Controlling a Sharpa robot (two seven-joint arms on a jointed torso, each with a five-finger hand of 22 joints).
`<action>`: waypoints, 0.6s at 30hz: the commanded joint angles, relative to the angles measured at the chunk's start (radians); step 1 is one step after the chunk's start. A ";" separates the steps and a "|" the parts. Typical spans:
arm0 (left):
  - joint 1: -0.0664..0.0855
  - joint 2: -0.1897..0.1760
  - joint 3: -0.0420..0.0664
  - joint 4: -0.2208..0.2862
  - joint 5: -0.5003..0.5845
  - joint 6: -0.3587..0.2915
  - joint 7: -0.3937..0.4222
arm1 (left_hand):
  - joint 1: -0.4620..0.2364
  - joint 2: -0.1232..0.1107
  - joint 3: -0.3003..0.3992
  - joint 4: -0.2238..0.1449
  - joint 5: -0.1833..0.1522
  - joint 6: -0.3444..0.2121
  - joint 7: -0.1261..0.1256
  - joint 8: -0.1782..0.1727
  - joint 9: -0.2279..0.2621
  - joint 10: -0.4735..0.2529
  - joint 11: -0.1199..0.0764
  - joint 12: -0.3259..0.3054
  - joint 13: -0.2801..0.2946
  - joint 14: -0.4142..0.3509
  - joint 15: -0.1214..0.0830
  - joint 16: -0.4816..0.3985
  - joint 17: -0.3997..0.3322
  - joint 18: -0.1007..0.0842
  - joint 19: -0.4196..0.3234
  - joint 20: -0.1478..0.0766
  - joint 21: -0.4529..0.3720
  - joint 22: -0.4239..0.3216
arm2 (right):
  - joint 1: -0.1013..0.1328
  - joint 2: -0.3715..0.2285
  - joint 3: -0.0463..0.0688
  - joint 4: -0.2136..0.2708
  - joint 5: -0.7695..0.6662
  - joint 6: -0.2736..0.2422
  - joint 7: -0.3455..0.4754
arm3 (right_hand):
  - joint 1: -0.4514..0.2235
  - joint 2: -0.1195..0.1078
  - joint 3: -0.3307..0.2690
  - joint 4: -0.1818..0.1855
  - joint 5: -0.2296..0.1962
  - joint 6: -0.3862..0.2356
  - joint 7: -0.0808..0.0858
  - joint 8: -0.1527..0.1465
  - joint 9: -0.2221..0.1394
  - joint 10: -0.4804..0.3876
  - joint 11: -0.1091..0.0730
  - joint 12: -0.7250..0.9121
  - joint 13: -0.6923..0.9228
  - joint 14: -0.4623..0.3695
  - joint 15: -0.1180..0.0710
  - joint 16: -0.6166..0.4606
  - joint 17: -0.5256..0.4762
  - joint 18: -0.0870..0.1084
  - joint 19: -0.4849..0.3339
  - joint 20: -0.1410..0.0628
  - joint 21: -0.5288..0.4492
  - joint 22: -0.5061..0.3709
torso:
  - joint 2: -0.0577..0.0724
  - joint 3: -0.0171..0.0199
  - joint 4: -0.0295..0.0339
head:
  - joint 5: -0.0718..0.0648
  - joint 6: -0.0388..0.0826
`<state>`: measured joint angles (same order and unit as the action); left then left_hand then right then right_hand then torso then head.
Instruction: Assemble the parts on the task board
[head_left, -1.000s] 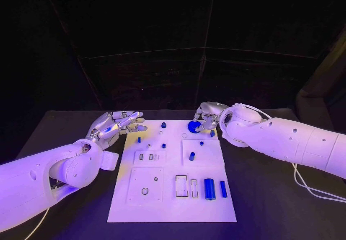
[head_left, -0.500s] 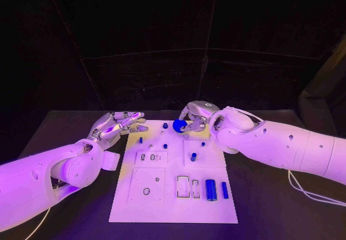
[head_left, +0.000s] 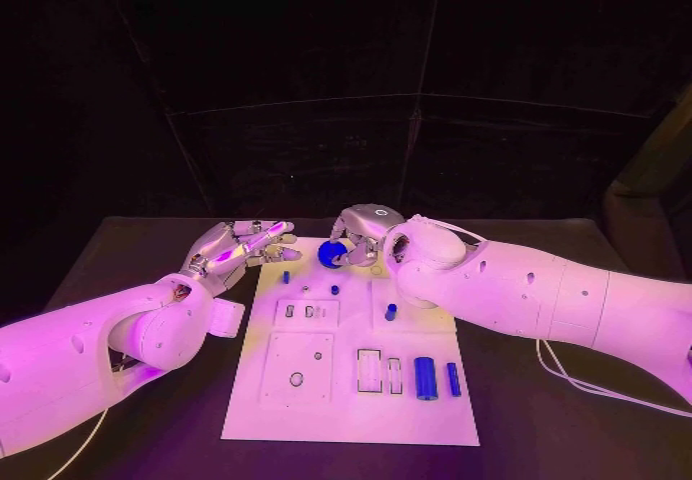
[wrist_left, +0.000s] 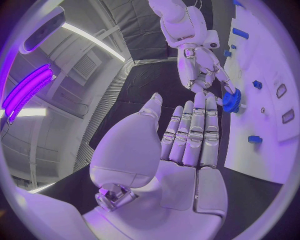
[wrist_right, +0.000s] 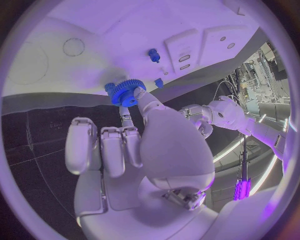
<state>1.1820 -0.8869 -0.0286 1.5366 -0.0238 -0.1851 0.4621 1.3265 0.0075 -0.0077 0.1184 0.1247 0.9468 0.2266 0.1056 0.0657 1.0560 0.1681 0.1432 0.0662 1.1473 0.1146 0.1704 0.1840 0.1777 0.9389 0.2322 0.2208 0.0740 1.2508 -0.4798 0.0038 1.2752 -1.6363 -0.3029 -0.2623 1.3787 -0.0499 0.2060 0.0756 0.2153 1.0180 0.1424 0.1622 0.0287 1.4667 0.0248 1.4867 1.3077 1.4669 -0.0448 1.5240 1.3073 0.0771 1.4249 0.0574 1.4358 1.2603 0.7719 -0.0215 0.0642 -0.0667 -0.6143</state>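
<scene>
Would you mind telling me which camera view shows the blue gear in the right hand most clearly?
The right wrist view: the blue gear shows its toothed rim, pinched at the right hand fingertips above the task board. The left wrist view shows it smaller, edge-on. In the head view it is a small blue disc partly hidden by fingers.

Matt white task board (head_left: 346, 400), toothed blue plastic gear (wrist_right: 127, 93) — glossy silver metal-look right robot hand (wrist_right: 134, 150).

left hand (head_left: 235, 249) fingers straight, right hand (head_left: 361, 236) pinching
</scene>
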 joint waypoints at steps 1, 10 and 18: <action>0.002 0.002 0.001 0.001 0.002 0.014 0.005 | -0.001 0.011 0.000 -0.007 -0.004 -0.003 0.004 -0.006 0.000 -0.008 0.003 -0.003 -0.001 -0.001 0.005 -0.002 0.001 0.007 0.007 0.002 -0.007 -0.001 | -0.002 0.016 0.000 -0.016 -0.037 0.035 -0.012 | -0.014 -0.001 0.010 -0.001 -0.002 0.061 -0.032 -0.008 0.053 0.044 0.002 -0.005 0.169 0.078 0.000 0.000 0.133 -0.015 0.007 0.004 0.004 0.001 | 0.000 0.0007 -0.0019 | 0.003 -0.002; 0.002 0.003 0.001 0.001 0.002 0.014 0.005 | -0.001 0.011 0.000 -0.007 -0.004 -0.003 0.004 -0.006 0.000 -0.008 0.003 -0.003 -0.001 -0.001 0.005 -0.002 0.001 0.007 0.007 0.002 -0.007 -0.001 | -0.008 0.054 -0.002 -0.056 -0.050 0.055 -0.019 | -0.066 -0.036 0.008 0.009 -0.059 -0.011 -0.002 -0.061 0.036 0.027 0.026 -0.030 0.147 0.077 0.019 -0.002 0.129 -0.016 0.006 0.018 0.004 0.003 | 0.000 0.0006 -0.0026 | 0.007 -0.005; 0.002 0.003 0.001 0.000 0.002 0.014 0.004 | -0.001 0.011 0.000 -0.007 -0.004 -0.003 0.004 -0.006 0.000 -0.008 0.003 -0.003 -0.001 -0.001 0.005 -0.002 0.001 0.007 0.007 0.002 -0.007 -0.001 | -0.009 0.062 -0.002 -0.063 -0.045 0.086 -0.001 | -0.139 -0.075 -0.066 0.046 -0.079 -0.052 0.009 -0.083 0.039 0.017 0.040 -0.043 0.137 0.077 0.034 -0.002 0.129 -0.015 0.003 0.036 0.003 -0.001 | 0.000 0.0014 -0.0044 | 0.009 -0.008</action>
<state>1.1822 -0.8848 -0.0285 1.5359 -0.0236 -0.1835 0.4612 1.3265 0.0075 -0.0077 0.1185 0.1247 0.9468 0.2267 0.1056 0.0657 1.0560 0.1681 0.1432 0.0662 1.1473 0.1146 0.1704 0.1838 0.1776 0.9389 0.2322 0.2208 0.0742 1.2403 -0.4192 0.0014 1.2118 -1.6723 -0.2472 -0.2736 1.2454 -0.1249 0.1428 0.1204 0.1373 0.9685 0.1523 0.0806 0.0686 1.4667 0.0611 1.4478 1.3076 1.4651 -0.0177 1.5239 1.3079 0.0772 1.4275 0.0898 1.4358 1.2609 0.7719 -0.0203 0.0607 -0.0577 -0.6217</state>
